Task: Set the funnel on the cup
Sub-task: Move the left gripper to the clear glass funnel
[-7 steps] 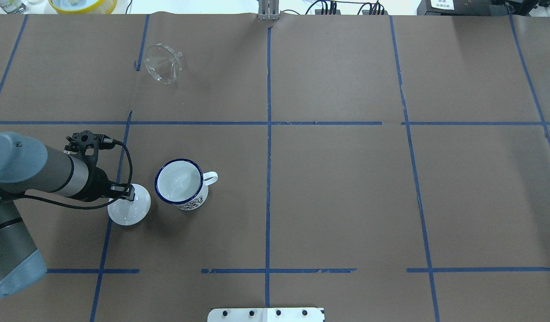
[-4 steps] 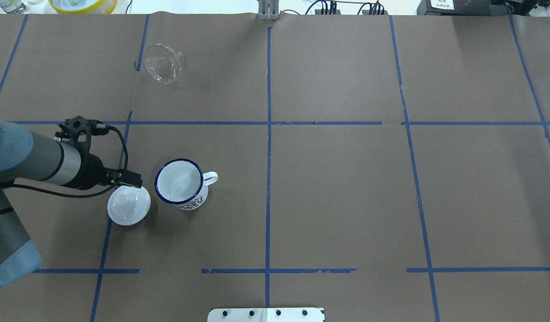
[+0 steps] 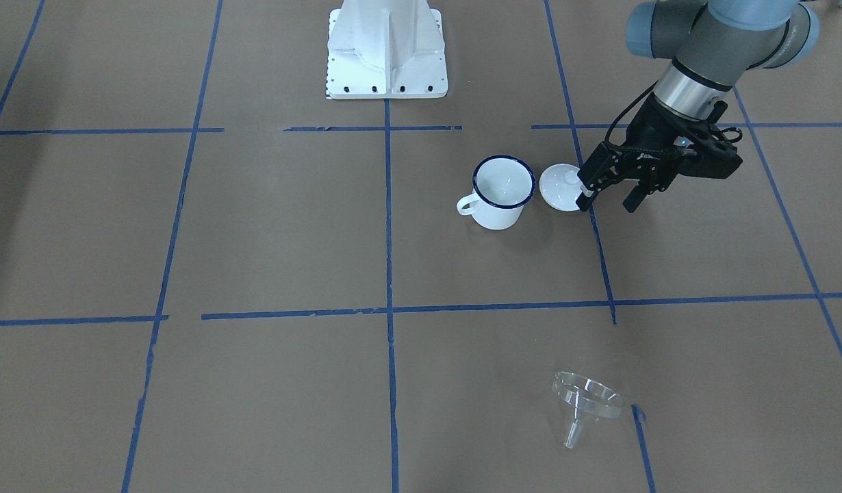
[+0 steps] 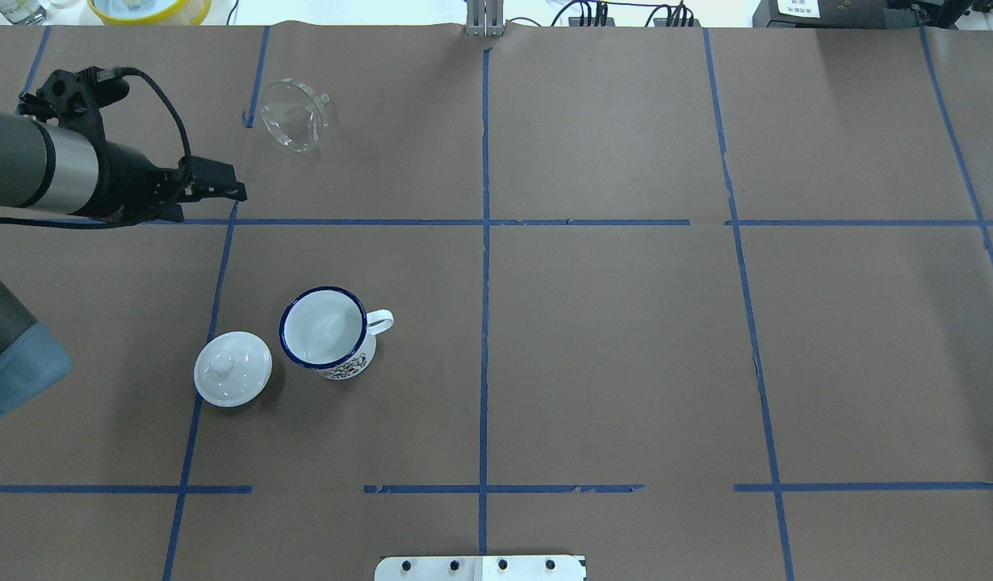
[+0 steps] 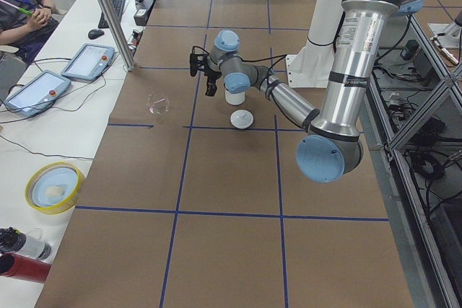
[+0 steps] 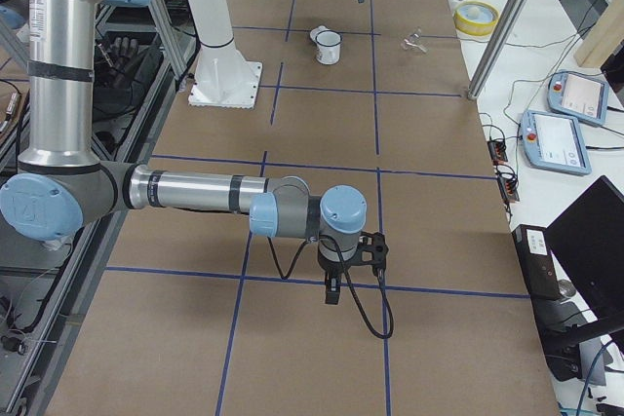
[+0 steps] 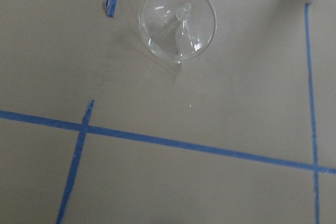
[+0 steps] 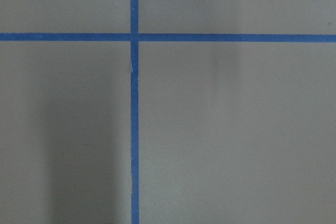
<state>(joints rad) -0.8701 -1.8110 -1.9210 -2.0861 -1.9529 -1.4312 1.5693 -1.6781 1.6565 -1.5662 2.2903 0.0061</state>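
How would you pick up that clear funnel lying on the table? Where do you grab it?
Probably by the wide rim, from above. The funnel lies tipped on its side, spout end low, so the rim's upper edge stands raised and clear. One of the fingers could go inside the mouth, the other outside, pinching the thin wall.

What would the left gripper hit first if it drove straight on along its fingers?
Probably the bare table, short of the funnel, which lies off that line; depth is unclear.
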